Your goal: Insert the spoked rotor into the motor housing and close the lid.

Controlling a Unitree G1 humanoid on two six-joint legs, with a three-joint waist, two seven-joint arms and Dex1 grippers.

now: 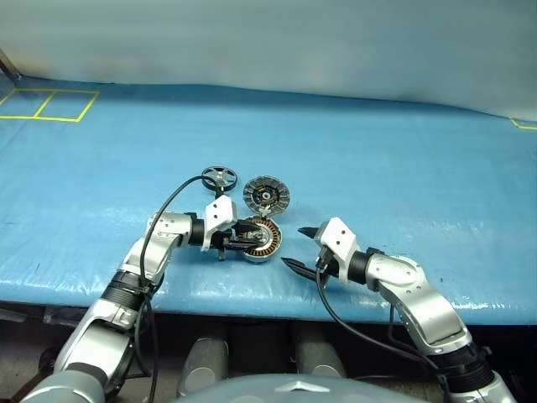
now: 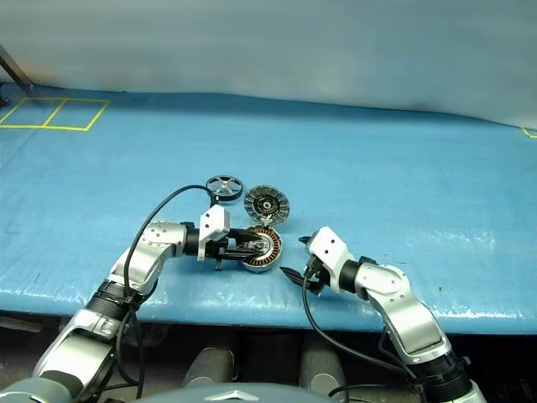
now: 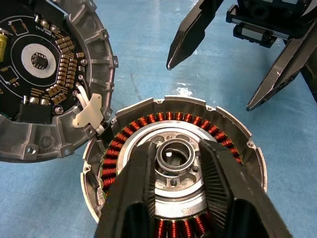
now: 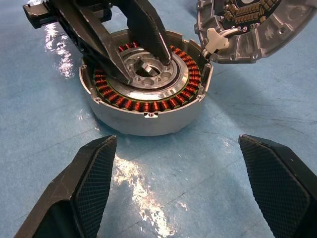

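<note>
Motor housing (image 4: 148,94) sitting open on the blue table cover (image 1: 403,159), holding a ring of copper-brown windings around a silver centre hub; no rotor inside. Lid (image 3: 44,74) swung back on its hinge beside the housing, ribbed inner face with dark circuit board turned up. Spoked rotor (image 1: 219,178) lying flat on the cover, just beyond housing and lid. Left gripper (image 3: 176,168) over the housing, fingers narrowly parted either side of the hub. Right gripper (image 4: 181,183) spread wide, empty, near the housing.
</note>
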